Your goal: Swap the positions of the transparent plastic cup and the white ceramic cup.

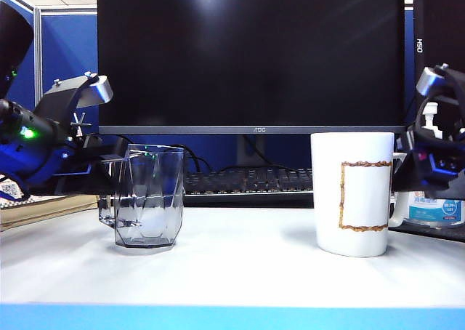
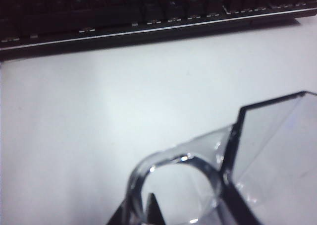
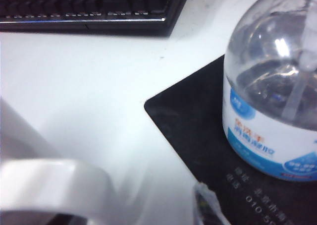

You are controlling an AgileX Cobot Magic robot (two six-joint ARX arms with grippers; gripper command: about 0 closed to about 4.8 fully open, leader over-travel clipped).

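Nearest the worktop's [image 1: 240,264] front edge, toward its right end, stands the white ceramic cup [image 1: 354,193]; the right pincer [image 1: 429,171] hangs half open by its handle, apparently readying a grasp. Slightly farther back, toward the left end, the left pincer [image 1: 102,171] sits clamped on the transparent plastic cup's [image 1: 147,195] handle, presumably for lifting.

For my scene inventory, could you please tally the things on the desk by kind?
Cups: 2, the transparent plastic cup and the white ceramic cup
Pump bottles: 1
Keyboards: 1
Monitors: 1
Black mats: 1
Tan books or boxes: 1
Total: 7
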